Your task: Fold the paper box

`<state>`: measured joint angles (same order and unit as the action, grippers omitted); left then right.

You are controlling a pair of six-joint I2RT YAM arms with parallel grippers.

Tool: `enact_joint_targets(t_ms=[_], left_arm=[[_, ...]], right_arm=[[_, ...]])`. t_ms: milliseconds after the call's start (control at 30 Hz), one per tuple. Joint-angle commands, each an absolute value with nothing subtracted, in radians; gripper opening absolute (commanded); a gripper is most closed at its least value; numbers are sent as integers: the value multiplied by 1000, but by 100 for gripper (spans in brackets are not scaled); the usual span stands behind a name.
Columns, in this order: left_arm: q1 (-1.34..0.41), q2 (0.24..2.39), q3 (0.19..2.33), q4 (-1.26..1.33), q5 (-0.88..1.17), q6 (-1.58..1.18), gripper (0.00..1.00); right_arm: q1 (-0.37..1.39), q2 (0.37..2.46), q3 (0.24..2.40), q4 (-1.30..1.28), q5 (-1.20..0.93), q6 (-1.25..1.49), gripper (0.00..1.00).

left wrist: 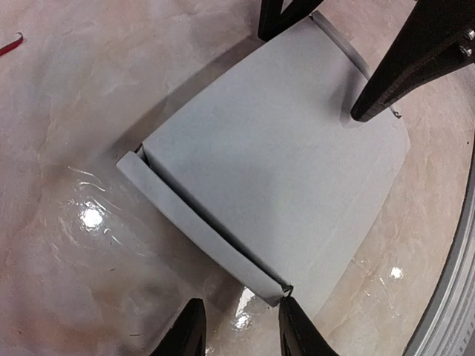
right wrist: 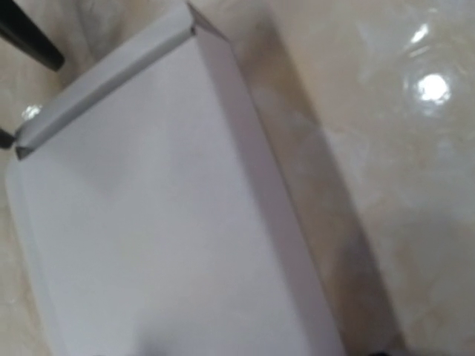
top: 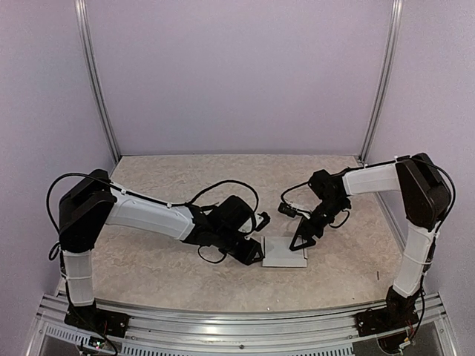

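Observation:
The paper box (top: 285,252) lies flat on the table as a slim pale grey-white rectangle between the two arms. In the left wrist view the box (left wrist: 274,163) has a narrow side flap (left wrist: 200,222) folded along its near edge. My left gripper (top: 257,254) sits at the box's left end, open (left wrist: 241,330), with nothing between its fingers; one fingertip (left wrist: 297,326) is next to the flap's corner. My right gripper (top: 300,240) stands open over the box's right end, its fingers (left wrist: 404,63) spread wide. The box (right wrist: 148,222) fills the right wrist view, and that gripper's own fingers are hidden there.
The beige marbled tabletop (top: 163,259) is walled on three sides, with an aluminium rail (top: 237,326) along the near edge. A small red scrap (left wrist: 9,44) lies off to one side. A black cable (top: 223,189) loops above the left arm.

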<state>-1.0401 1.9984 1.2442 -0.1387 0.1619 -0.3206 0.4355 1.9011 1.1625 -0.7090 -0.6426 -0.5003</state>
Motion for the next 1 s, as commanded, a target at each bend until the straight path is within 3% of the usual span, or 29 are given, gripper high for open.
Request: enact_joint_targets(t_ms=[0,533,833,967], left_arm=[[-1032,2048,1302,-139,165,-283,33],[-937,2077,1406,-190,56,-133,32],[-920,1987,1268,-108,428,-271,39],[-911,2014,1271,-81,481,-319,42]], right_arm=[[426,1888,1165,-759,-627,-502,75],[416,1844,1146,-788,-593,-515,74],[407,1783,1114,-731,-491,-513,71],[407,1800,1104,-718,-491,-522,67]])
